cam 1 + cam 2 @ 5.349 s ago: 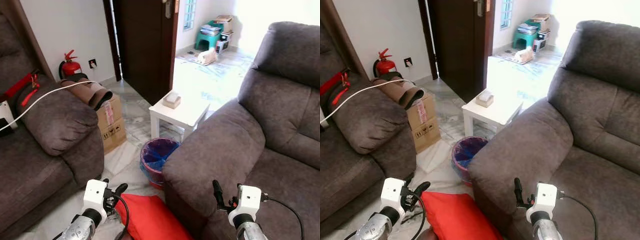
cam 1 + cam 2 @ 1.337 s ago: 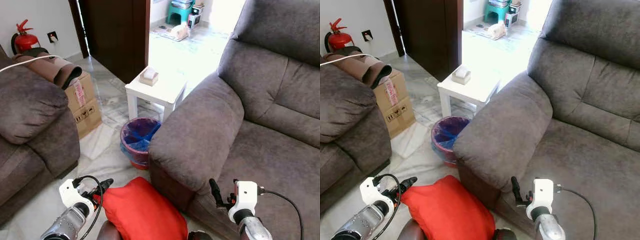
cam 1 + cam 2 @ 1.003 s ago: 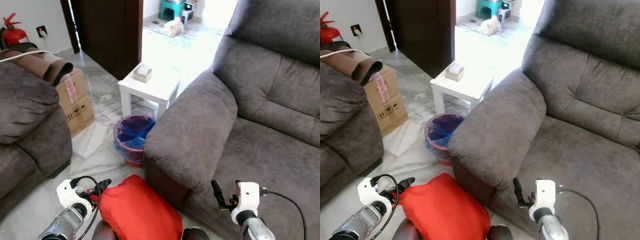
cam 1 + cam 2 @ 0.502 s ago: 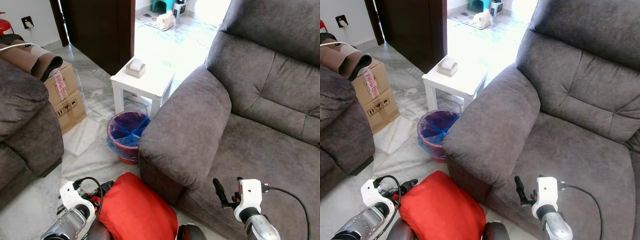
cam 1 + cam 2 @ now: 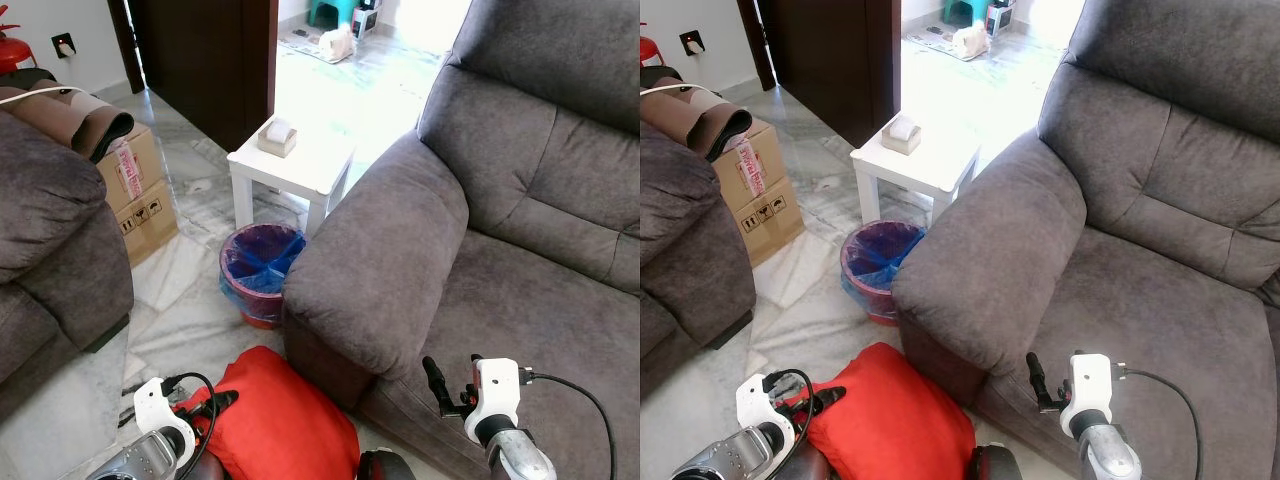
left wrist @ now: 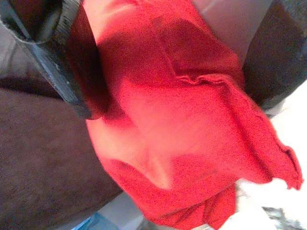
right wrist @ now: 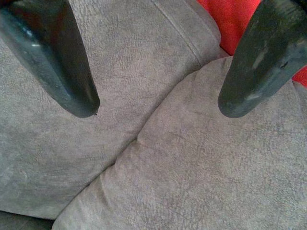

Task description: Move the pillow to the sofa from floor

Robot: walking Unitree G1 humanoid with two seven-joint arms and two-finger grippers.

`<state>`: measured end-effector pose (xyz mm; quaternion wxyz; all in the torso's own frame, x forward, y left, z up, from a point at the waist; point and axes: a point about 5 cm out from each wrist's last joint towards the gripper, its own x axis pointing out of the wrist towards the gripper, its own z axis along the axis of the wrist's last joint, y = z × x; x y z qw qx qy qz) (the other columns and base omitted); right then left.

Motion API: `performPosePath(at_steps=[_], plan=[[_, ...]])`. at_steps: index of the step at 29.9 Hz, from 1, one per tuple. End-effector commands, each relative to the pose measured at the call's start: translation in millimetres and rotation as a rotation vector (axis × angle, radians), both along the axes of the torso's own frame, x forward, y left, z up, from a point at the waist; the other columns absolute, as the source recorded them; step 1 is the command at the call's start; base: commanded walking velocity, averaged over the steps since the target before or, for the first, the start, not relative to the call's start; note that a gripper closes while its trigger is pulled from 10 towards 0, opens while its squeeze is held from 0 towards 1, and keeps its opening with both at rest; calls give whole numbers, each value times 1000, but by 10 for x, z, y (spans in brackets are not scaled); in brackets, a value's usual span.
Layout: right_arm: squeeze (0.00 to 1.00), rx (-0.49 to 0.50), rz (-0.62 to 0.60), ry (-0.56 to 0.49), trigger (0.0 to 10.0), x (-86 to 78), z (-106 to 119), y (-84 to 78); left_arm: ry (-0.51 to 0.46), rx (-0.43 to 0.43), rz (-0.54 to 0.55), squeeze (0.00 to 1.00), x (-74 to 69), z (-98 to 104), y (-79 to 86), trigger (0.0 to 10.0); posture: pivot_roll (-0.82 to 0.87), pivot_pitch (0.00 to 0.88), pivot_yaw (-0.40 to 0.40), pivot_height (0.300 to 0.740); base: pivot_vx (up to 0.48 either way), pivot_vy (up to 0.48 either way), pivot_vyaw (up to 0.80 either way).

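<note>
The red pillow (image 5: 285, 425) lies on the floor at the bottom left, just off the front corner of the grey sofa (image 5: 520, 290). My left gripper (image 5: 212, 400) is open around the pillow's edge; in the left wrist view the red fabric (image 6: 192, 143) bunches between the black fingers (image 6: 53, 52). My right gripper (image 5: 432, 376) is open above the front of the sofa's seat cushion (image 7: 158, 158), with nothing between its fingers (image 7: 53, 57). A sliver of the pillow (image 7: 230, 19) shows beyond them.
The sofa's wide armrest (image 5: 385, 260) stands between the pillow and the seat. A blue-lined bin (image 5: 258, 270), a white side table (image 5: 300, 165) and a cardboard box (image 5: 140, 195) stand on the marble floor. Another grey sofa (image 5: 50, 240) is on the left.
The camera has turned toward the right-hand sofa, so the whole scene shifted. My left gripper is open at the pillow and sits lower in the picture. The right gripper stays open.
</note>
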<state>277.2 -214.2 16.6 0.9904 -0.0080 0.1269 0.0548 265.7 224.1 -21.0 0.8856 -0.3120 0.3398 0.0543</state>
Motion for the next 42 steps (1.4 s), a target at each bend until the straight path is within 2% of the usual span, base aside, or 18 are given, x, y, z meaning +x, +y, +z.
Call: performPosePath(at_steps=[1, 5, 6, 7, 8, 9, 10, 23, 32, 42], plan=[[0, -5, -11, 8, 10000, -25, -16, -31, 73, 26, -15, 0, -114, -106, -16, 10000, -43, 142, -94, 607, 0, 0, 0], [0, -6, -15, 6, 10000, -20, -7, -47, 70, 32, -4, 0, -109, -103, -7, 10000, -47, 145, -96, 607, 0, 0, 0], [0, -8, -14, 7, 10000, -21, -7, -50, 70, 31, 2, 0, -107, -102, -5, 8431, -48, 146, -98, 607, 0, 0, 0], [0, -9, -14, 7, 10000, -21, -7, -51, 71, 31, 3, 0, -106, -102, -7, 8431, -49, 146, -100, 607, 0, 0, 0], [0, -9, -13, 8, 10000, -22, -8, -52, 70, 33, 4, 0, -104, -102, -8, 4431, -52, 147, -101, 607, 0, 0, 0], [0, -10, -11, 9, 10000, -25, -10, -50, 69, 38, 5, 0, -101, -102, -12, 1412, -52, 147, -101, 607, 0, 0, 0], [0, -11, -8, 8, 10000, -30, -10, -52, 67, 35, 3, 0, -96, -103, -29, 0, -59, 148, -104, 607, 0, 0, 0], [0, -26, -7, 3, 10000, -18, 23, -97, 36, 40, 23, 0, -8, -52, -80, 0, -81, 166, -122, 607, 0, 0, 0], [0, -41, -2, 12, 10000, -35, 21, -135, 39, 42, 32, 0, -22, -74, -110, 0, -89, 172, -135, 607, 0, 0, 0], [0, -44, 4, 19, 10000, -32, 23, -139, 53, 34, -16, 0, -45, -107, -190, 0, -83, 171, -141, 607, 0, 0, 0]])
